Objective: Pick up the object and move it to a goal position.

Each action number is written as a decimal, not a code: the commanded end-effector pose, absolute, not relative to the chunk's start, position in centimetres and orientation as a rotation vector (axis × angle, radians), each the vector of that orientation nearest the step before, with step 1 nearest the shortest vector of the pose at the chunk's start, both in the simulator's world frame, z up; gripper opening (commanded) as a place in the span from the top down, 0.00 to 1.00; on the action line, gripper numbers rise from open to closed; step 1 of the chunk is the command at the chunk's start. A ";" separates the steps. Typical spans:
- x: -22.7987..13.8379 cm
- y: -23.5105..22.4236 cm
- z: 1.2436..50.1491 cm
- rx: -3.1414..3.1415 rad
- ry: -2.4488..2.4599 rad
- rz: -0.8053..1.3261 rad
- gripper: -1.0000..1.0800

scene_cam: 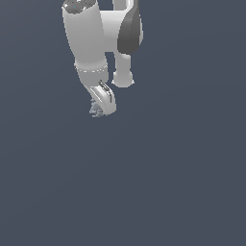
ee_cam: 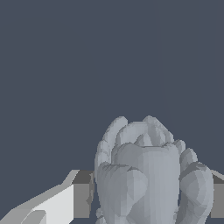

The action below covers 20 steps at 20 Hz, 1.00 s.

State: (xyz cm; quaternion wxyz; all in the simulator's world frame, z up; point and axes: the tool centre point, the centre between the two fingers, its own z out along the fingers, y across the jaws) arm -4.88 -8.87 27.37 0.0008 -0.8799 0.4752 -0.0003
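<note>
The object (ee_cam: pixel 146 175) is a pale grey-blue lump with a bumpy surface. It fills the space between my two fingers in the wrist view. One finger pad (ee_cam: pixel 82 194) touches one side of it, and the other pad (ee_cam: pixel 218 199) touches the opposite side. My gripper (ee_cam: pixel 148 194) is shut on it. In the exterior view the white arm reaches down from the top, and the gripper (scene_cam: pixel 101 106) is at its lower end. The object (scene_cam: pixel 95 111) pokes out just below the fingers.
The surroundings are a plain dark grey-blue surface in both views. The arm's thick white links (scene_cam: pixel 86 38) and a second link (scene_cam: pixel 124 48) fill the upper part of the exterior view.
</note>
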 end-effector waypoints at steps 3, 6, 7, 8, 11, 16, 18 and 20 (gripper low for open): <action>-4.8 -11.4 32.0 -2.764 1.492 0.001 1.00; -4.6 -13.1 35.0 -2.764 1.492 0.000 1.00; -4.6 -13.6 36.0 -2.764 1.492 0.000 1.00; -4.5 -14.2 36.9 -2.764 1.492 0.000 1.00; -4.3 -15.6 39.6 -2.765 1.491 0.000 1.00; -4.0 -17.5 43.0 -2.766 1.489 0.000 1.00; -3.9 -18.0 44.0 -2.766 1.489 0.000 1.00; -3.8 -18.5 44.8 -2.766 1.489 0.000 1.00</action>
